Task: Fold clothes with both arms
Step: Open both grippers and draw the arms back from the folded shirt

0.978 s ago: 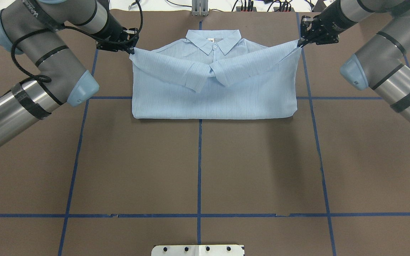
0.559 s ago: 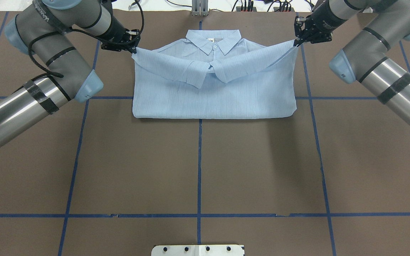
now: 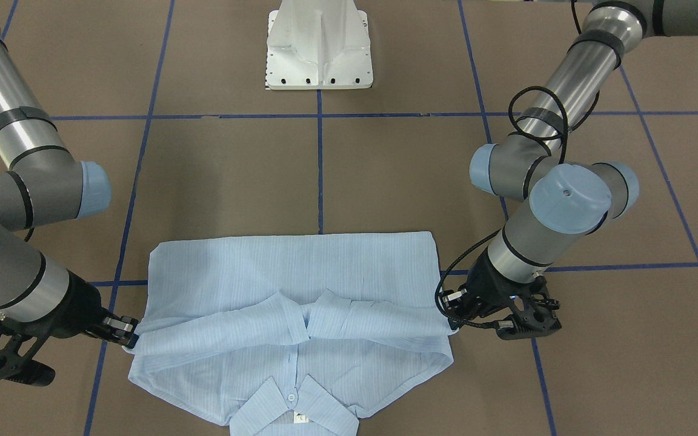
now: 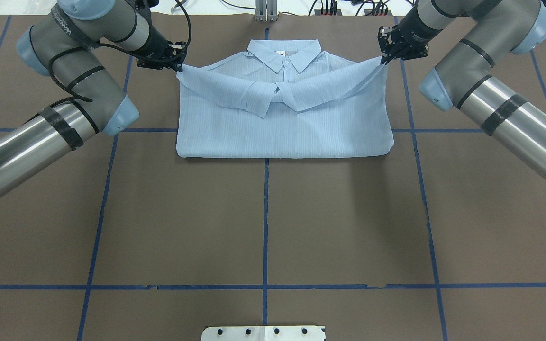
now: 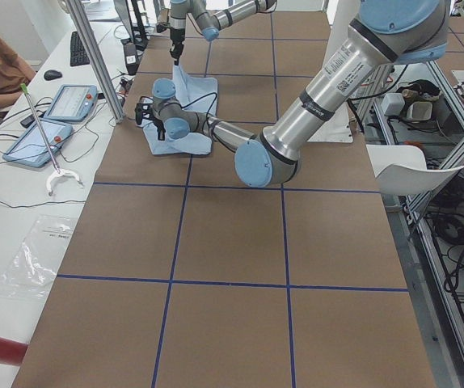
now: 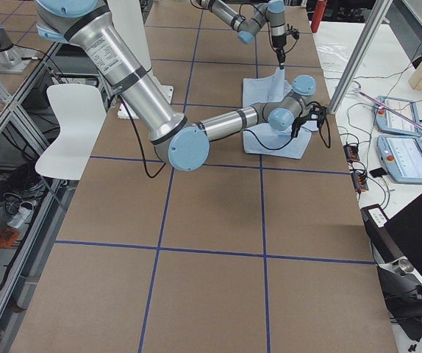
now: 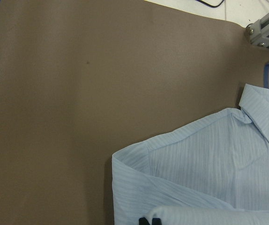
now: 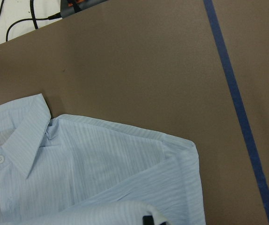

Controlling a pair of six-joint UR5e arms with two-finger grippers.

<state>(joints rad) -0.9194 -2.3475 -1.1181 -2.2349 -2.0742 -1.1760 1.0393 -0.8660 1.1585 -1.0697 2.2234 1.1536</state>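
Fabric of the shirt (image 4: 282, 135) is laid flat on the tabletop (image 4: 263, 222), its folded edge nearest the robot. Further out, the sleeves (image 4: 254, 92) are crossed over the chest. At the far corners, either side of the collar (image 4: 285, 53), cloth is pinched in the closed jaws of the left arm (image 4: 74, 71) and right arm (image 4: 472, 57). A fold of the gripped layer is judged in hand; opening both grippers is called for next.

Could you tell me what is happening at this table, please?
Two robot arms are folding a pale blue shirt on the brown table. Its sleeves lie crossed over the chest. The left gripper and right gripper each pinch a folded-over sleeve near its shoulder, raised slightly off the table.
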